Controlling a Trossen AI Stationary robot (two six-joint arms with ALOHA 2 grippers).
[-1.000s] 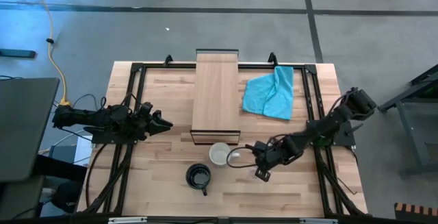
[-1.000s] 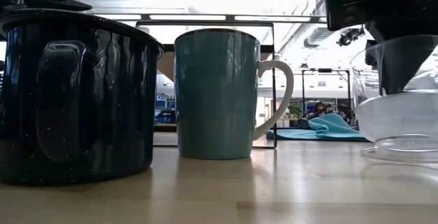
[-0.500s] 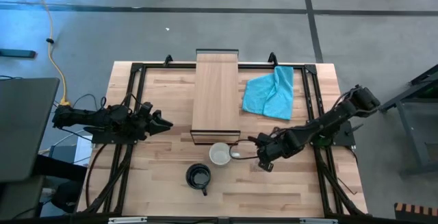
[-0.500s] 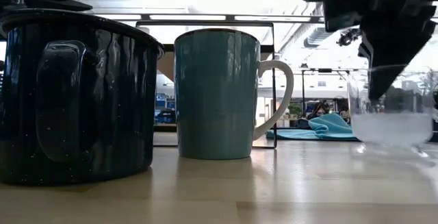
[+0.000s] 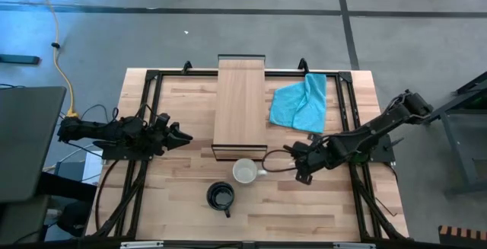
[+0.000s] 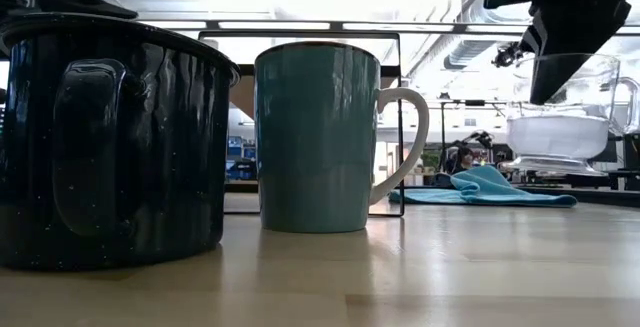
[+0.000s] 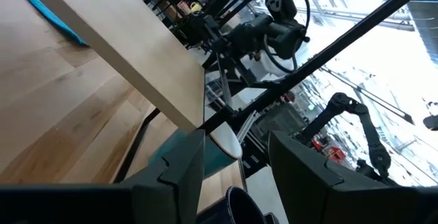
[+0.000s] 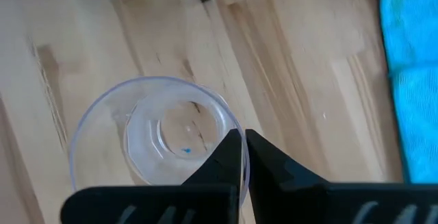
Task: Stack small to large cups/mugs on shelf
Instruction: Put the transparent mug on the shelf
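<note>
Right claw (image 8: 243, 157) on glass cup (image 8: 161, 132), aloft beside white mug (image 5: 244, 172).

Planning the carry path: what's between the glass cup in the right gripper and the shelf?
In the high view, only bare tabletop separates the glass cup, pinched by the right gripper, from the shelf; the white mug sits just below that line.

A crumpled turquoise cloth (image 5: 300, 103) is seen lying on the light wooden surface (image 5: 183, 211), toward its far right part.
</note>
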